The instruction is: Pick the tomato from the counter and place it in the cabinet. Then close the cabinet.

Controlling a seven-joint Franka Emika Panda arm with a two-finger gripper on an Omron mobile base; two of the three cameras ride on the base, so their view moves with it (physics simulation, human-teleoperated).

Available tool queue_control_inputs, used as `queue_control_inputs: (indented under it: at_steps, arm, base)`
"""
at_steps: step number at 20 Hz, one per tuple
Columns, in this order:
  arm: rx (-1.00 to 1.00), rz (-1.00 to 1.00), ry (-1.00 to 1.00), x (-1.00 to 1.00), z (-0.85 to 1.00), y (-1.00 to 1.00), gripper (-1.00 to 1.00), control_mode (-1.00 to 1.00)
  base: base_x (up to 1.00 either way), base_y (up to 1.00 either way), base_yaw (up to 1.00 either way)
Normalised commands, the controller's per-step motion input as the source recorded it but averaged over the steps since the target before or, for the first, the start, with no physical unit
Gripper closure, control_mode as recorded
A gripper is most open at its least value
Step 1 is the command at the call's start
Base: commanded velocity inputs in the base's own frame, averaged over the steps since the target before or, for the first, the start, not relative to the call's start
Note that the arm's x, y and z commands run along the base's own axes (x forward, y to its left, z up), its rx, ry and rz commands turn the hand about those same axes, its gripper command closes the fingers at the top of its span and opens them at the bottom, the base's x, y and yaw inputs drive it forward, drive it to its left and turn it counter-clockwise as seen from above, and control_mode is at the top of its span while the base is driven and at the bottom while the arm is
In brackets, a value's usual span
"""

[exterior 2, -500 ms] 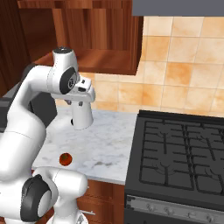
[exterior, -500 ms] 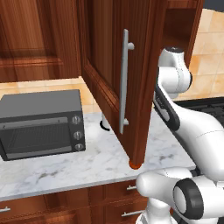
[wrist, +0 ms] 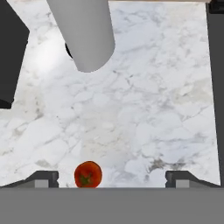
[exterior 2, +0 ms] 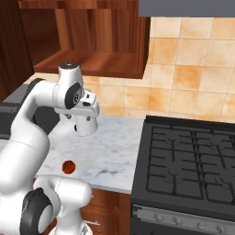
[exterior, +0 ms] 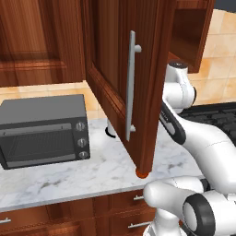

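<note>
Lying on the counter (wrist: 144, 113), the tomato (wrist: 88, 174) sits between the open claw's (wrist: 112, 178) tips, left of centre.

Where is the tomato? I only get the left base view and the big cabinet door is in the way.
Observer: The tomato sits on the counter, near its front edge, close to the robot's base.
Operator: Is the hand holding it?
Observer: No. The hand is open, up above the counter, not touching the tomato.
Operator: What is behind the door?
Observer: A white paper-towel roll standing on the counter, farther back than the tomato.
</note>
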Motion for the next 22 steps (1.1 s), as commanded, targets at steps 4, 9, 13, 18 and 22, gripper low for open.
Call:
queue_control_inputs:
  at_steps: [4, 9, 13, 18, 22]
  arm:
    - [0.06, 0.06, 0.16, 0.00, -0.54, 0.25, -1.00, -1.00]
    - [0.05, 0.05, 0.36, 0.05, -0.42, 0.27, -1.00, -1.00]
    - [0.01, 0.02, 0.35, 0.10, -0.53, 0.34, -1.00, -1.00]
    - [0.00, 0.02, 0.07, 0.02, -0.67, 0.40, -1.00, -1.00]
    - [0.00, 0.01, 0.00, -0.01, -0.55, 0.29, -1.00, -1.00]
  base:
    - [0.00, 0.00, 0.00]
    - [0.00, 0.00, 0.00]
    - [0.00, 0.00, 0.00]
    - [0.00, 0.00, 0.00]
    - [0.00, 0.00, 0.00]
